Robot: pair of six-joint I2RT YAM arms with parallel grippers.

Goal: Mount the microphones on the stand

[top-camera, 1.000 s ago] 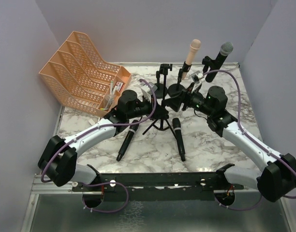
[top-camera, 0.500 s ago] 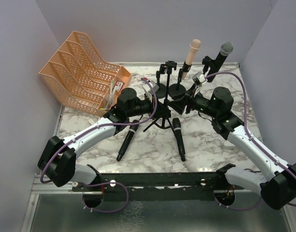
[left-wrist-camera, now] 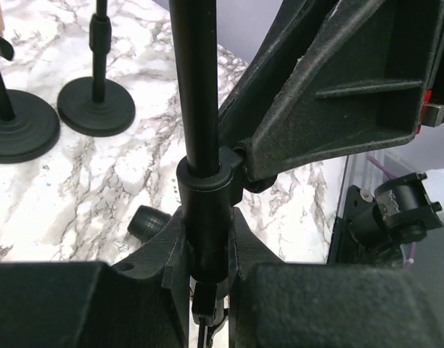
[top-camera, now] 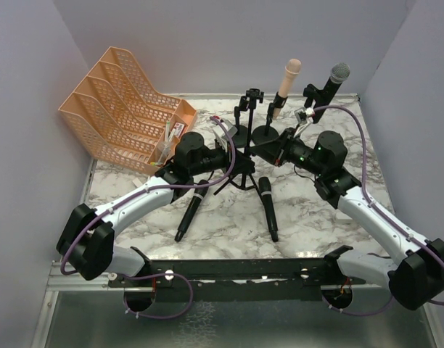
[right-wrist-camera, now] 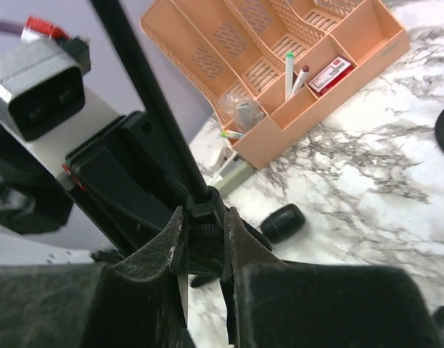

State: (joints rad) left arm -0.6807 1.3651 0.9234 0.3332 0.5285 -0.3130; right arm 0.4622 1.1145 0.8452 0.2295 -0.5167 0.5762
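The black tripod stand (top-camera: pixel 231 186) rises at the table's middle, its pole (left-wrist-camera: pixel 196 87) upright. My left gripper (top-camera: pixel 223 161) is shut on the pole's collar (left-wrist-camera: pixel 207 185). From the other side my right gripper (top-camera: pixel 269 154) is shut on the stand's knurled knob (right-wrist-camera: pixel 205 233). Two black microphones lie flat in front, one to the left (top-camera: pixel 189 210) and one to the right (top-camera: pixel 268 206). A pale pink microphone (top-camera: pixel 287 85) and a black one with a silver mesh head (top-camera: pixel 331 85) sit tilted in holders at the back right.
An orange desk organiser (top-camera: pixel 124 105) with pens stands at the back left. Two round-based short stands (top-camera: pixel 240 134) (top-camera: pixel 265 135) sit just behind the tripod. Purple walls close in on three sides, and a metal rail (top-camera: pixel 244 274) runs along the near edge.
My right gripper has closed its jaws on the knob. The left gripper has kept its hold on the pole.
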